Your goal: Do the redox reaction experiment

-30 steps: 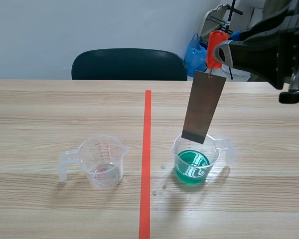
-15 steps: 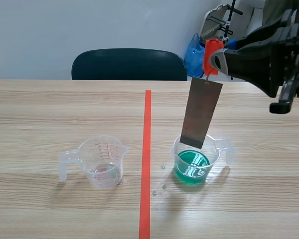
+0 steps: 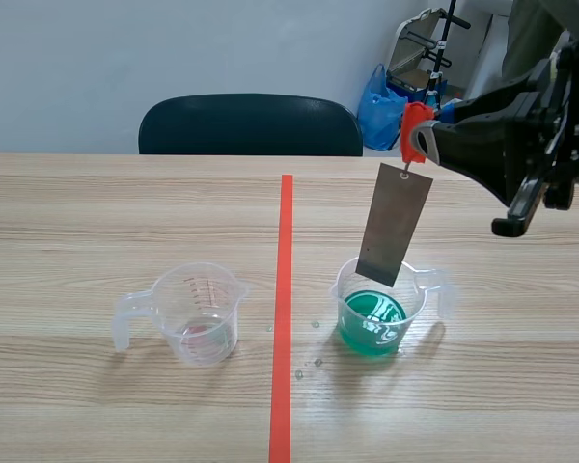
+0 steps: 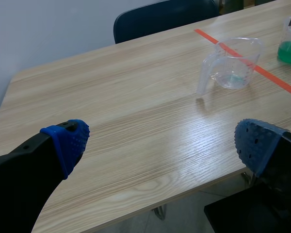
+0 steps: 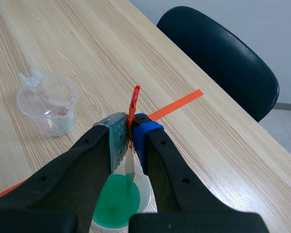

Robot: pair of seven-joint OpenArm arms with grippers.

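Clamped shut in right claw [image 3: 427, 135]: clip [image 3: 415, 127], plate [image 3: 394, 227] hung below. Lowered over the last second, bringing plate's bottom edge to mouth of green cup [image 3: 417, 307], apparently short of liquid [image 3: 372, 323]; dipping judged next. Spread wide and empty at surface [image 3: 96, 222] edge: left claw [image 4: 161, 143]. Across tape [image 3: 284, 289]: clear cup [image 3: 201, 313]. Droplets [image 3: 317, 362] nearby; nothing barring descent.

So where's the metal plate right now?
In the scene view the metal plate hangs from the red clip in the right gripper, right of the tape line, over the cup of green liquid.
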